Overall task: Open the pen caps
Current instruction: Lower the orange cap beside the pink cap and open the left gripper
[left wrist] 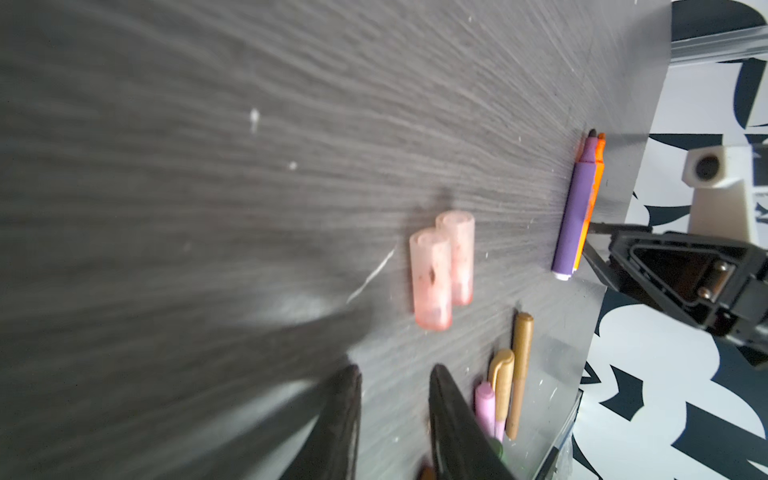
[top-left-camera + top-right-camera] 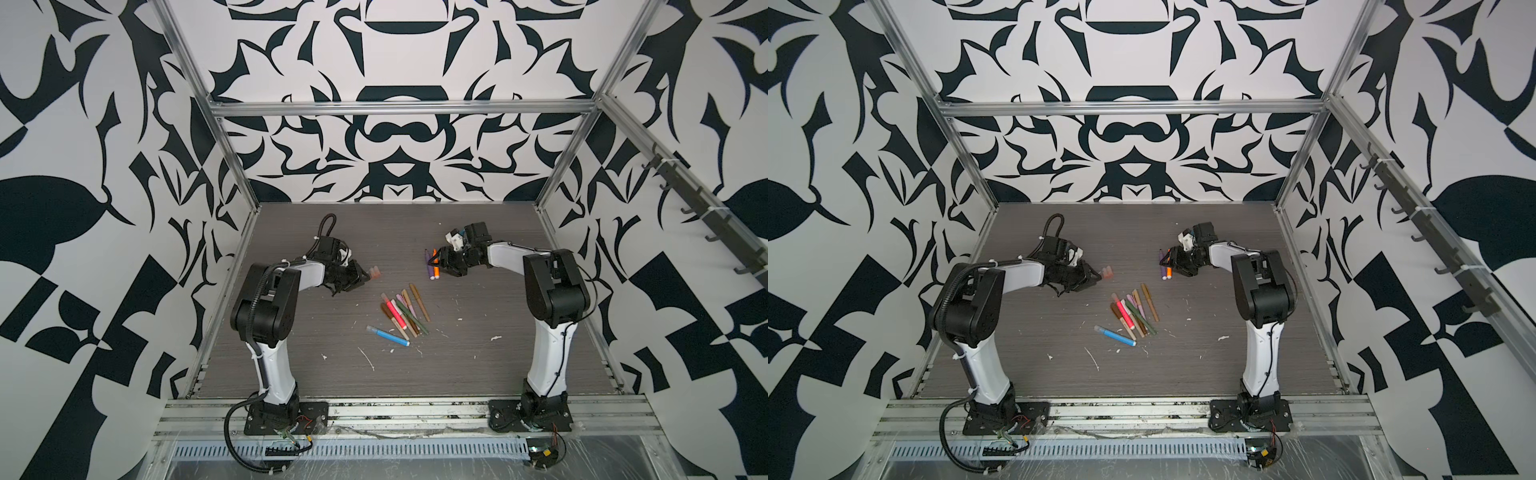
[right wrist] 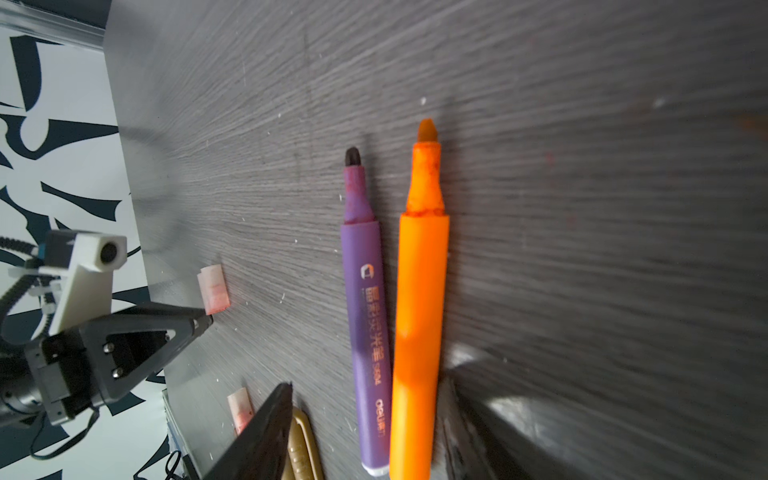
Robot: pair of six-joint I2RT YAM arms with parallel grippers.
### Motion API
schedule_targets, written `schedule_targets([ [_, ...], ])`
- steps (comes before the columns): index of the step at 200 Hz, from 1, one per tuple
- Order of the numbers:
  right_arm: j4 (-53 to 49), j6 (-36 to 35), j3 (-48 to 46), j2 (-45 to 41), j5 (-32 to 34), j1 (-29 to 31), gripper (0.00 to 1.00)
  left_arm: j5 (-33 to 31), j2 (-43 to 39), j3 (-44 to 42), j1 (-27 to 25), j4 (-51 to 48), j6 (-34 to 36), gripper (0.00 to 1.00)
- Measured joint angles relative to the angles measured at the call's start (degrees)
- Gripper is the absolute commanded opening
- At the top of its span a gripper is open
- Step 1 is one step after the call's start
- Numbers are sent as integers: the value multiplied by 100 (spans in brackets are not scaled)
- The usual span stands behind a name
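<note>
Two pale pinkish pen caps (image 2: 375, 272) (image 1: 432, 282) lie side by side on the grey table, off their pens. My left gripper (image 2: 362, 277) (image 1: 395, 370) stands open just short of them, nothing between its fingers. A purple pen (image 3: 365, 311) and an orange pen (image 3: 419, 311) lie uncapped and parallel on the table, tips bare. My right gripper (image 2: 438, 262) (image 3: 365, 386) is open and straddles their rear ends; one finger (image 3: 266, 432) stands clear of the purple pen, the other is blurred beside the orange one.
A loose pile of capped pens (image 2: 405, 309) in brown, olive, tan, lilac and pink-red lies at mid-table, with a blue pen (image 2: 388, 336) just in front. White flecks (image 2: 368, 359) dot the table. Patterned walls and metal rails (image 2: 399, 109) enclose it.
</note>
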Motion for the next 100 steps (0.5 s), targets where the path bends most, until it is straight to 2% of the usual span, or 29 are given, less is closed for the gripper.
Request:
schedule_targets([
  [41,-4,20,234,155,-11,13,59,42,-463,-509,33,483,-118,32],
  [100,-26,24,404,264,15,55,59,188,-490,-603,160,811,-262,32],
])
